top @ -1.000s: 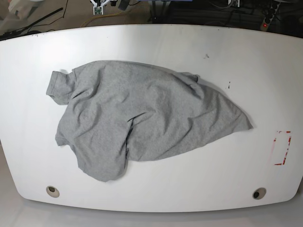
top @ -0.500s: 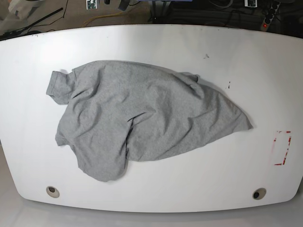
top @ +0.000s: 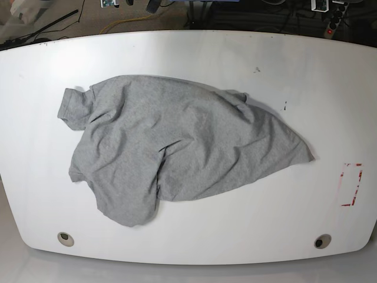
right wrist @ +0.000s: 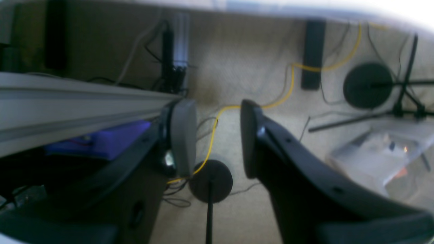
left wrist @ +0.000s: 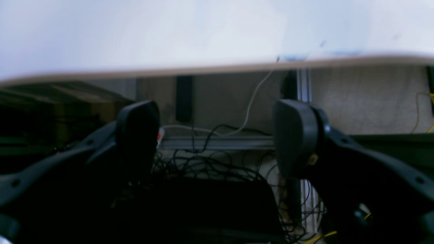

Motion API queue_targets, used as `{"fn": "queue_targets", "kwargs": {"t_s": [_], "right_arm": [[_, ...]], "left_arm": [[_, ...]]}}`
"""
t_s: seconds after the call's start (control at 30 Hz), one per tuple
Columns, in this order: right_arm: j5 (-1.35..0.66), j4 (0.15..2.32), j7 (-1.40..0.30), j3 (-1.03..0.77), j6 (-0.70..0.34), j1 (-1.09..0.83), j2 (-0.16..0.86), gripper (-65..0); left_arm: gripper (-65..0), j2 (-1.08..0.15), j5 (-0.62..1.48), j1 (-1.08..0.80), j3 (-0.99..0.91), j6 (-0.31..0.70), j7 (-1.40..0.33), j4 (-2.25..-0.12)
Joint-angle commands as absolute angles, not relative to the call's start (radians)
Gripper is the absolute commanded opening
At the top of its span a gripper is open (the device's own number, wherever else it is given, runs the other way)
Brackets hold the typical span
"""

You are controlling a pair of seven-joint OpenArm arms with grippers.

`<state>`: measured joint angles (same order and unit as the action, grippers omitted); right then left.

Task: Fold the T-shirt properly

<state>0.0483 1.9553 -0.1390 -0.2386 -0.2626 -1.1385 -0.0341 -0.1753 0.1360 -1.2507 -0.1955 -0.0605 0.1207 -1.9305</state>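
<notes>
Still early: we have not begun folding, and neither arm is over the table (top: 330, 65).
T-shirt (top: 177, 147): it lies crumpled and unfolded across the middle and left of the white table in the base view, one sleeve poking out at upper left, the hem trailing to a point on the right.
What changed: the shirt looks the same as it did a second ago; only small bits of hardware at the far edge of the table have shifted outward. We judge the arms are moving behind the table, not yet reaching in.
Left gripper (left wrist: 217, 139): we see its jaws spread wide with nothing between them, looking at the table's edge and tangled cables below it.
Right gripper (right wrist: 218, 135): jaws parted by a narrower gap, empty, aimed at carpet and a yellow cable (right wrist: 288, 84).
Containers: none on the table; a clear plastic tub (right wrist: 376, 156) sits on the floor, its contents too blurred to tell.
</notes>
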Motion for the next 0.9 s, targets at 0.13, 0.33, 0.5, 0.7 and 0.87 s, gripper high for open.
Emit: {"fn": "queue_targets", "kwargs": {"t_s": [0.13, 0.33, 0.5, 0.7, 0.87], "right_arm": [[0.025, 2.005, -0.117, -0.243, -0.271, -1.162, -0.035, -44.9], [-0.119, 2.009, -0.122, -0.275, -0.275, -1.106, 0.001, -44.9], [-0.147, 2.009, -0.122, -0.278, -0.275, -1.030, 0.005, -44.9], [-0.148, 2.009, -0.124, -0.275, -0.275, -0.947, 0.007, -44.9], [-0.148, 2.009, -0.148, -0.274, -0.275, -0.866, 0.007, -44.2]], "left_arm": [[-17.2, -0.179, 0.137, -1.271, -0.200, -0.065, 0.145, -1.972], [-16.8, -0.179, 0.137, -1.237, -0.196, -0.065, 0.147, -1.992], [-16.4, -0.177, 0.137, -1.191, -0.193, -0.065, 0.147, -1.997], [-9.7, -0.177, 0.137, -1.142, -0.189, -0.065, 0.147, -1.998], [-6.3, -0.177, 0.133, -1.087, -0.170, -0.064, 0.147, -1.998]]}}
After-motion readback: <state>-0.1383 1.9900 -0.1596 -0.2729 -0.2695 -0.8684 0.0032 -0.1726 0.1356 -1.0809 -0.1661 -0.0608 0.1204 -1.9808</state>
